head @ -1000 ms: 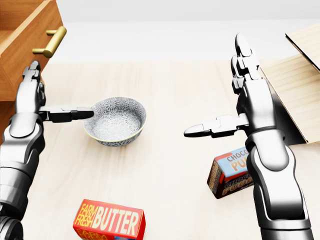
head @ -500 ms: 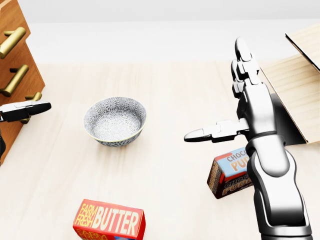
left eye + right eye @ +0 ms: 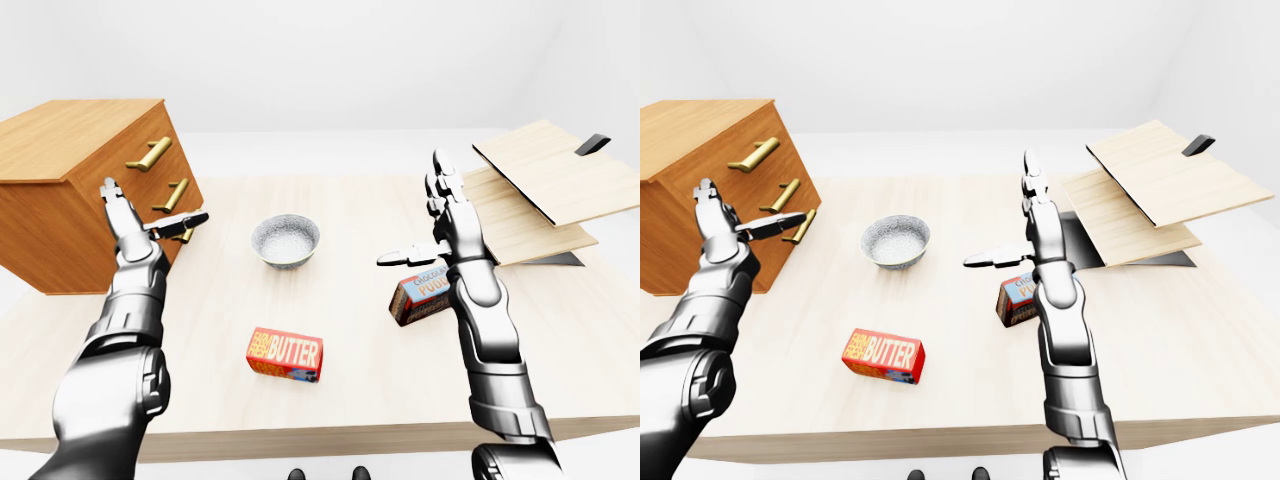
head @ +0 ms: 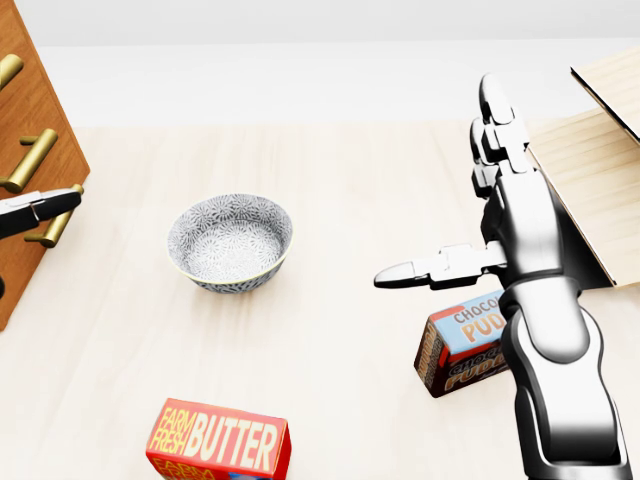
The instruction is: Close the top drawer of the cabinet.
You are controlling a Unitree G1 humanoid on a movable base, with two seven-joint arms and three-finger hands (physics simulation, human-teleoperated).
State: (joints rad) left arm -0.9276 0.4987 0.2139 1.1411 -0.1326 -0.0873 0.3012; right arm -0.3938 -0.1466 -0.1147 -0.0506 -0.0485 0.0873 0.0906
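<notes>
The wooden cabinet (image 3: 70, 200) stands at the left of the table. It has three brass handles; the top drawer's handle (image 3: 150, 153) is the highest. The top drawer's face sits flush with the cabinet's face. My left hand (image 3: 150, 208) is open just right of the cabinet's face. Its fingers point up and its thumb (image 4: 40, 210) lies across the lowest handle. My right hand (image 3: 418, 218) is open and empty over the middle right of the table, above a chocolate pudding box (image 3: 425, 295).
A patterned bowl (image 3: 285, 240) stands mid-table, right of the cabinet. A red butter box (image 3: 285, 355) lies toward the table's near edge. Tilted wooden boards (image 3: 545, 180) rise at the right. The table's edge (image 3: 320, 432) runs along the bottom.
The top drawer, which stuck out a second ago, has slid in flush with the cabinet. My left hand went left with it. My right hand barely moved.
</notes>
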